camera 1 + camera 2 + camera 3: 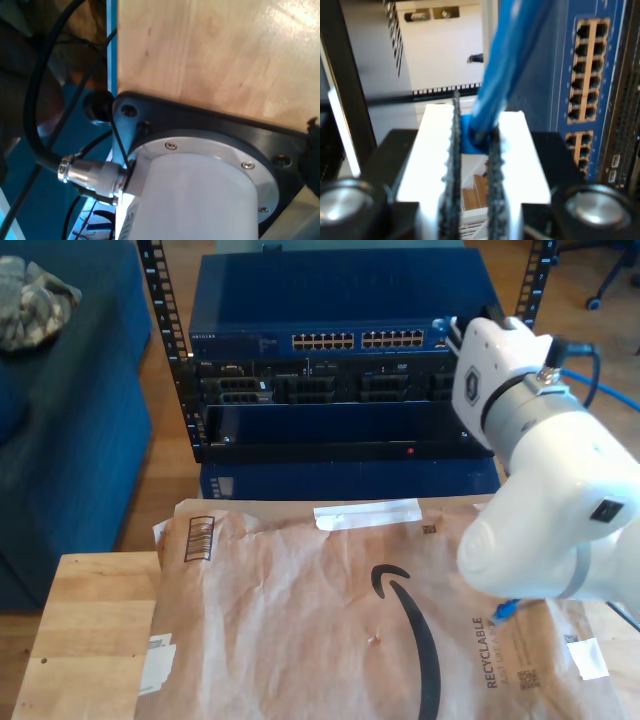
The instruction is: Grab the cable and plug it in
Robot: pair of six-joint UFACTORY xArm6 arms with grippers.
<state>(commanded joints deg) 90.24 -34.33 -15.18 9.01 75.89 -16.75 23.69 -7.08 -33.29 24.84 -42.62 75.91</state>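
my second gripper has its fingers clenched on the cable near the switch, seemingly to line up its plug; my first gripper's fingers i cannot tell.

A pale wooden desk carries a brown paper mailer spread flat, covering most of the top; bare wood shows at the exterior view's left. The mailer bears a black curved arrow, a barcode, white tape strips and "RECYCLABLE" print. Directly under the white arm that ends in a tool, a bit of blue cable lies on the paper.
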